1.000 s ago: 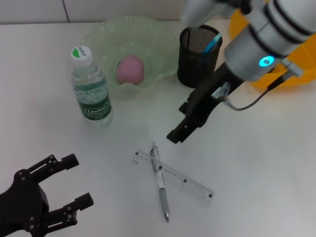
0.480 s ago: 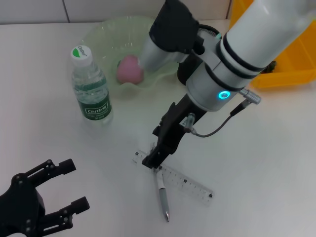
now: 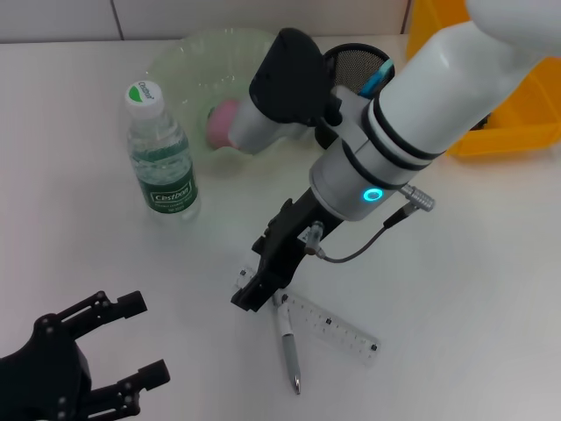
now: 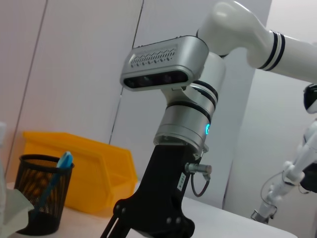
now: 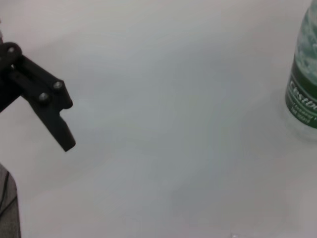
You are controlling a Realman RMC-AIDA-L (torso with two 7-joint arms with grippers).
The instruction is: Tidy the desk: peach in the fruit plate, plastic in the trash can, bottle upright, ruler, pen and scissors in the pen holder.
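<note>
Head view: right gripper (image 3: 252, 294) low over the desk, its tip right at the upper ends of the crossed pen (image 3: 287, 338) and ruler (image 3: 326, 326); jaw gap hidden, cannot tell. Pen lies across the ruler, running away below the tip. Bottle (image 3: 160, 153) upright, well off to the tip's far left; peach (image 3: 224, 124) in the fruit plate (image 3: 188, 57); pen holder (image 3: 351, 61) behind the arm. Left gripper (image 3: 131, 346) parked near the desk corner, fingers spread wide.

Left wrist view: right arm's black gripper mount; pen holder (image 4: 42, 198) beyond.

Right wrist view: bottle (image 5: 303, 82) at the edge, bare desk, left gripper's finger (image 5: 49, 106).

Judgement: pen light, stiff, rolls easily; pinch mid-barrel. Ruler thin, flat, slippery, hard to lift.
</note>
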